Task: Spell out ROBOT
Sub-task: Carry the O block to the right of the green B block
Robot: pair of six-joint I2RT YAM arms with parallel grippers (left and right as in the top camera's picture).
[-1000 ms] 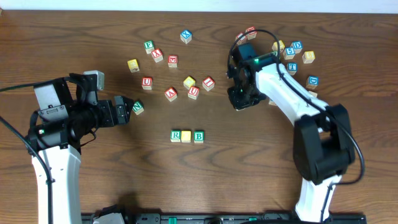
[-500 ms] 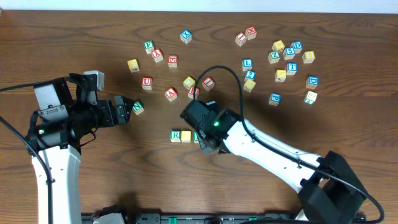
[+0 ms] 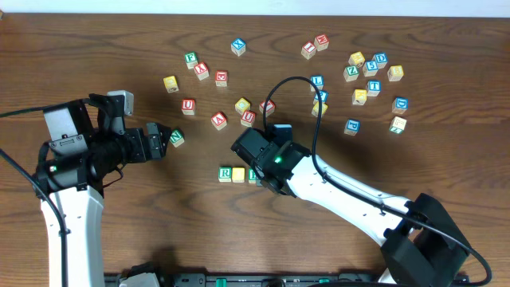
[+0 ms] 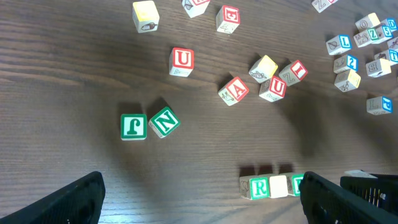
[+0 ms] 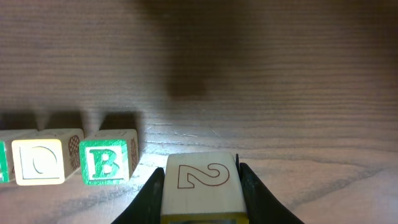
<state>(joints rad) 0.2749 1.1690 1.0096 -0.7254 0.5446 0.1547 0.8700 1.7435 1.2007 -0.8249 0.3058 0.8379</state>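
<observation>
The green R wooden cube (image 3: 225, 173), yellow O cube (image 5: 38, 162) and green B cube (image 5: 109, 163) stand in line; a second O and T are left. The right gripper (image 5: 200, 191) pinches a pale wooden cube faced 2 (image 5: 200, 175) just beside B. The left gripper (image 4: 199, 208) has its jaws spread, empty.

Row: R block (image 4: 259, 186), middle block (image 5: 38, 162), B block (image 5: 109, 163), touching, mid-table (image 3: 119, 239);
2 block (image 5: 201, 176): just right of B block, between right gripper's (image 5: 202, 190) fingers;
N block (image 4: 164, 121): beside J block (image 4: 133, 126), left of row;
Loose blocks (image 3: 360, 96): scattered behind row
</observation>
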